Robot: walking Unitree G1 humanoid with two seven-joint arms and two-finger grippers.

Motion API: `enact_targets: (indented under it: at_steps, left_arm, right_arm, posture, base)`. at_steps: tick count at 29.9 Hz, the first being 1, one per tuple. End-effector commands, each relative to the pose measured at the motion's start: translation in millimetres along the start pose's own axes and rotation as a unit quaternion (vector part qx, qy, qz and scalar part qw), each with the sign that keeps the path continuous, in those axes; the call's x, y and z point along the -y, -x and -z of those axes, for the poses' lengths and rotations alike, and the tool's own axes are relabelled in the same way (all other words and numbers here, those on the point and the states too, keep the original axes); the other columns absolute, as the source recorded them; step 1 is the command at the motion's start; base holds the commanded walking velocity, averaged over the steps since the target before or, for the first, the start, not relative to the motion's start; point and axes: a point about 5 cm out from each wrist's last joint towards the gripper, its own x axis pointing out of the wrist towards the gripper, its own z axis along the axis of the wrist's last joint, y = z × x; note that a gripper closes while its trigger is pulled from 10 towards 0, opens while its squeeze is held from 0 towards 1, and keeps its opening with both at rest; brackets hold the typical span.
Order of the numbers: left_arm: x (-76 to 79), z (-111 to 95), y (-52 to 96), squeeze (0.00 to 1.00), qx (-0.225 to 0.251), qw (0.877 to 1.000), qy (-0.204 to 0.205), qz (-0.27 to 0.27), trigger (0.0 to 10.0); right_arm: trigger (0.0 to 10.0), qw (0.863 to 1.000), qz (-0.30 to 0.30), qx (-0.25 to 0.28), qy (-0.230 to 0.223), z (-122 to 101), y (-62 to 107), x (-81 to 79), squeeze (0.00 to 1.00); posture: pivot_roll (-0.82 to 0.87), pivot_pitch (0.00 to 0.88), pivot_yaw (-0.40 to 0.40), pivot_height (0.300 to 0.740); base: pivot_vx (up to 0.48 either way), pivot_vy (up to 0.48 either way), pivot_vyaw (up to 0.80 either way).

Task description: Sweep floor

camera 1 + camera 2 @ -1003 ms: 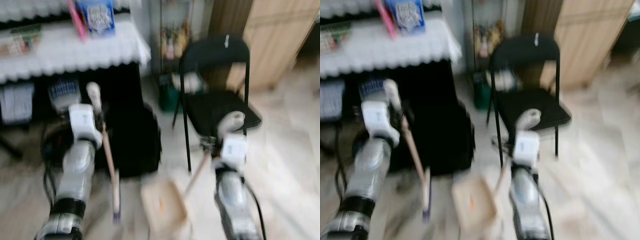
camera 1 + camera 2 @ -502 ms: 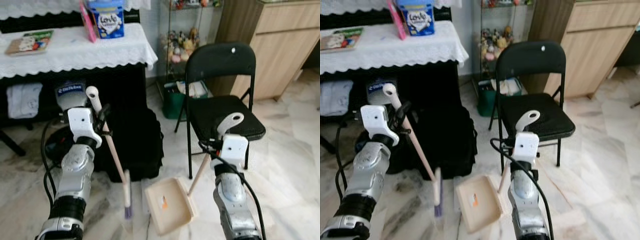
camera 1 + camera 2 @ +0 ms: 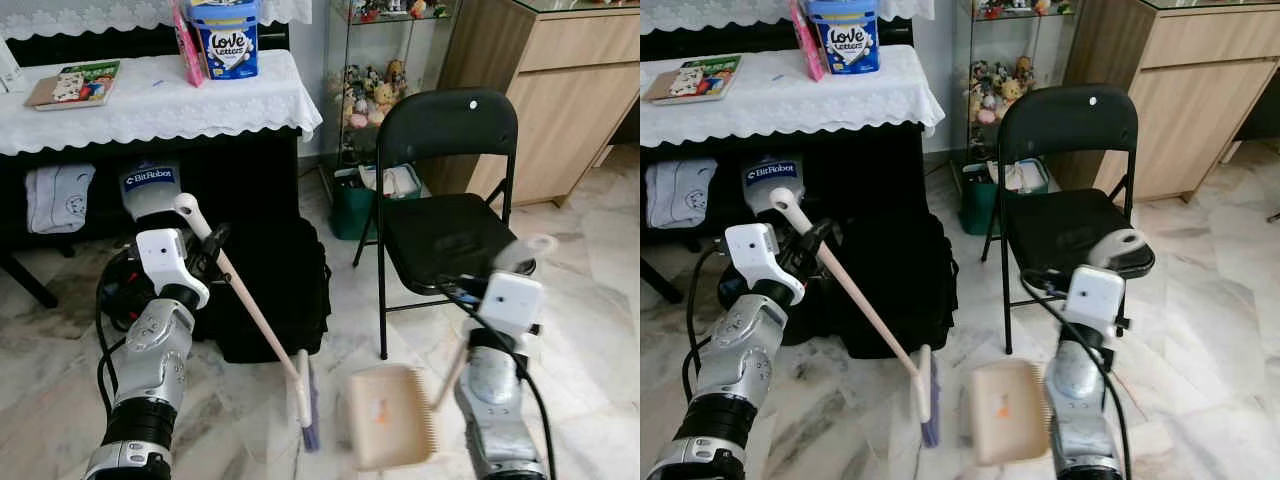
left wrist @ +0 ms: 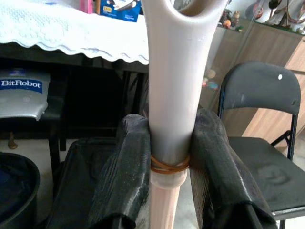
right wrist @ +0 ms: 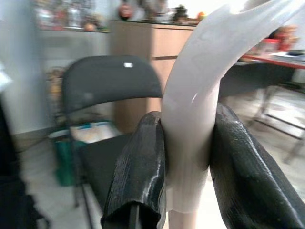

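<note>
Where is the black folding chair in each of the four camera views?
Left eye view: black folding chair right of centre, behind the right gripper.
Right eye view: chair centre-right.
Left wrist view: chair beyond the broom handle.
Right wrist view: chair blurred behind the dustpan handle.
Shared landmark: wooden cabinet behind the chair.

Dustpan (image 3: pixel 388 416) motion-blurred, rim indistinct | right gripper (image 5: pixel 187 157) handle top cut by frame edge | broom (image 4: pixel 170 95) handle loop cropped at top, lower shaft hidden between fingers (image 4: pixel 125 176) | shelf figurines (image 3: pixel 1004 92) too small to identify | worktop (image 3: pixel 150 100) cut off at left edge
</note>
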Motion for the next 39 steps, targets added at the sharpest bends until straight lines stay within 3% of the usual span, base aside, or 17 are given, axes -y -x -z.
enact_targets:
  at_steps: [1,5,12,26,39]
  left_arm:
    - [-2.4,-5,-0.3,0.0,0.007,1.0,0.002,0.0,10.0]
    - [-3.0,-3,0.6,0.0,0.003,1.0,0.004,-0.001,10.0]
    - [-2.8,-1,0.9,0.0,0.003,1.0,-0.003,-0.004,10.0]
    - [0.7,2,-0.8,0.0,0.009,1.0,-0.012,-0.006,10.0]
    - [-0.9,12,-1.8,0.0,-0.011,1.0,0.013,-0.008,10.0]
  right_arm:
    - [10.0,1.0,0.01,-0.003,-0.009,-1,-3.4,0.1,0.0]
    - [10.0,1.0,-0.009,-0.006,-0.02,0,-4.3,-3.8,0.0]
    - [10.0,0.992,-0.108,0.012,-0.058,-9,5.6,-34.5,0.0]
    - [10.0,0.989,-0.14,0.002,-0.046,-2,0.4,-38.1,0.0]
    - [10.0,0.99,-0.134,-0.017,-0.03,4,-2.4,-38.8,0.0]
  posture:
    - [-0.07,0.078,0.002,0.74]
    - [-0.07,0.08,0.0,0.74]
    - [-0.07,0.08,0.0,0.74]
    - [-0.08,0.082,-0.007,0.74]
    - [-0.08,0.084,-0.009,0.74]
  base:
    - [0.0,0.0,0.0]
    - [0.0,0.0,0.0]
    - [0.0,0.0,0.0]
    - [0.0,0.0,0.0]
    - [0.0,0.0,0.0]
